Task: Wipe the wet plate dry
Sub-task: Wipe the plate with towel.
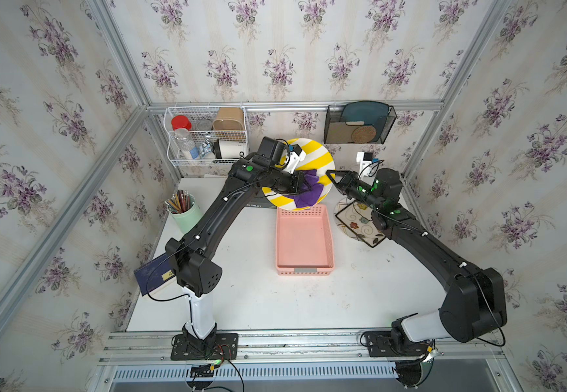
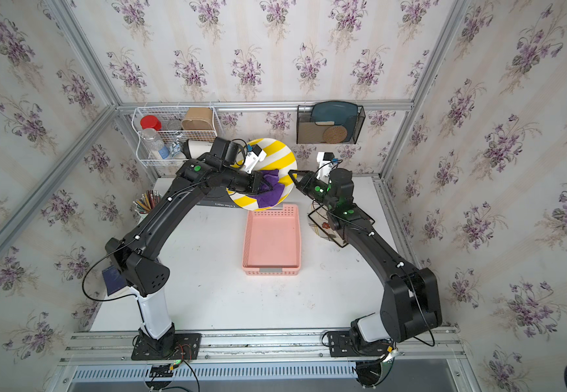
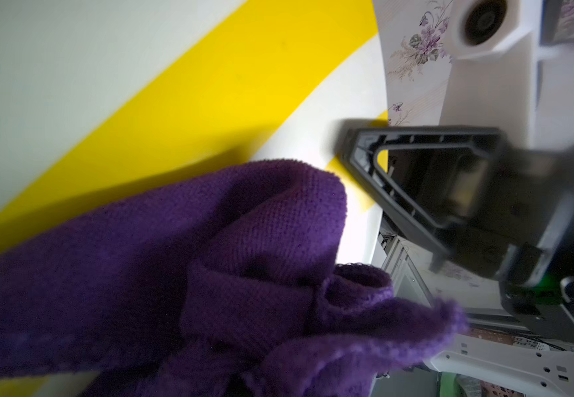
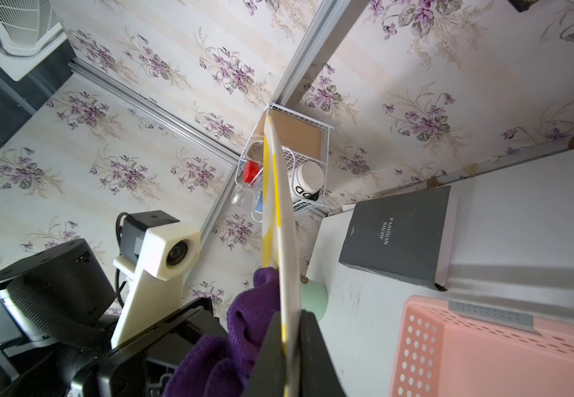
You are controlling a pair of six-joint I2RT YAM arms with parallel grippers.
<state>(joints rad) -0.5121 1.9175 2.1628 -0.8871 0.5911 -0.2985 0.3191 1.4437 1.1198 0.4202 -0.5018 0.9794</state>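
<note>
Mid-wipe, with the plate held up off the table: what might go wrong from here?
1. The right gripper pinches the striped plate only at its rim. Pressure from the purple cloth in the left gripper may lever the plate loose and drop it towards the pink basket.
2. The cloth is bunched against the lower part of the plate's face, so the upper stripes may get missed.

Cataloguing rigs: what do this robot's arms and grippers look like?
The left arm and right arm are black, boxy links on white lower segments, with green lights, thin black cables in white clips, and white wrist-camera mounts. The left gripper and right gripper have black fingers, hollow triangular frames.
</note>
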